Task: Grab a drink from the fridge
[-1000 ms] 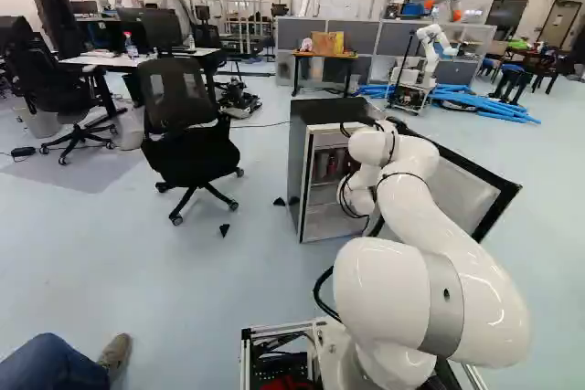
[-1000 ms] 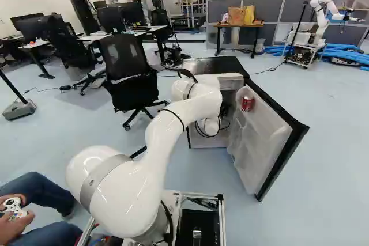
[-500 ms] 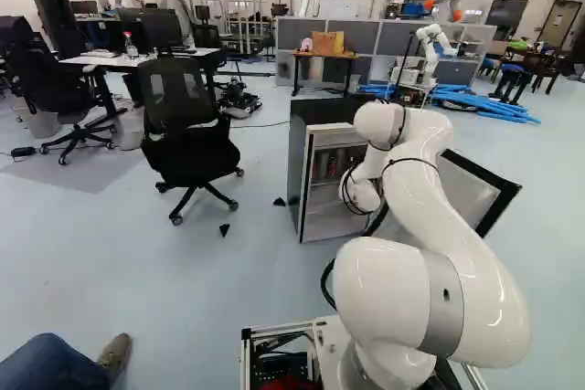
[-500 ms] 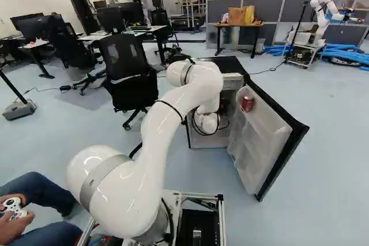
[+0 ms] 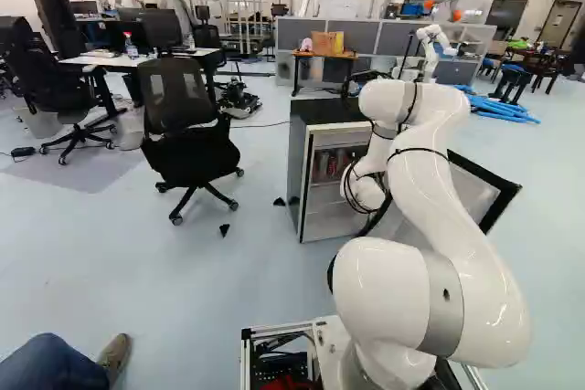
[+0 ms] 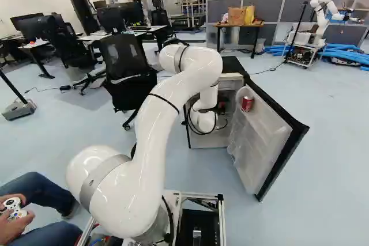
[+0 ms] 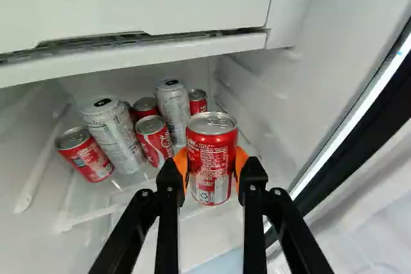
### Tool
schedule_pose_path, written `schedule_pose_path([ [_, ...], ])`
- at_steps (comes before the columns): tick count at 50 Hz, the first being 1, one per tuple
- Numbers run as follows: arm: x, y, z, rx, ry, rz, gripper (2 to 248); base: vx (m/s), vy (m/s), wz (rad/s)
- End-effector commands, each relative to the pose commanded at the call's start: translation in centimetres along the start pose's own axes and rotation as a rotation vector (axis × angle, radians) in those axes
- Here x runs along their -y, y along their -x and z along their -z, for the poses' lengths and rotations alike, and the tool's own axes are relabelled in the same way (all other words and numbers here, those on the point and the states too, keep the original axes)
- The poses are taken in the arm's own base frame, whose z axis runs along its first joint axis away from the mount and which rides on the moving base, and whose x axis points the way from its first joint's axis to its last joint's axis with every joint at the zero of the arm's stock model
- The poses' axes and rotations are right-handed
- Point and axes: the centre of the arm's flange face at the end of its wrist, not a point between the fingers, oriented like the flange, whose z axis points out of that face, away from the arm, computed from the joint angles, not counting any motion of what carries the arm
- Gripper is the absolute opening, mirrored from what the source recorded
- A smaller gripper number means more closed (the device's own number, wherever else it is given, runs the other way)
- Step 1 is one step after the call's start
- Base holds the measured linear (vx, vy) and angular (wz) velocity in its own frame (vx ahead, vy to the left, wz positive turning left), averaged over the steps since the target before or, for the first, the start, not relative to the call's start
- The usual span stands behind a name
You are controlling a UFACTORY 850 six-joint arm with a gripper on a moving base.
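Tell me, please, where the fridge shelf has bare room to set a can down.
The shelf's front strip, between the grouped cans and the opening, looks bare. A narrower gap seems free between the red can in the pincer and the side wall. It is crowded further back, where red and white cans stand close together.

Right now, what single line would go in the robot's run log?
claw: shut on red can | task: can gripped, not yet out | other cans: farther in | fridge door: open, holding another red can
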Motion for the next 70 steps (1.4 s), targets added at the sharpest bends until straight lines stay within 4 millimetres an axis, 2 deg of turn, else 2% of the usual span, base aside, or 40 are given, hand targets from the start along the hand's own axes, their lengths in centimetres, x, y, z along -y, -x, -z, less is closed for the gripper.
schedule_pose_path([
  [50, 2.8, -5.0, 12.9, 0.072, -0.030, 0.002, 93, 0.000, 0.000, 0.000],
  [70, 3.1, -6.7, 17.6, 0.078, -0.029, 0.001, 93, 0.000, 0.000, 0.000],
])
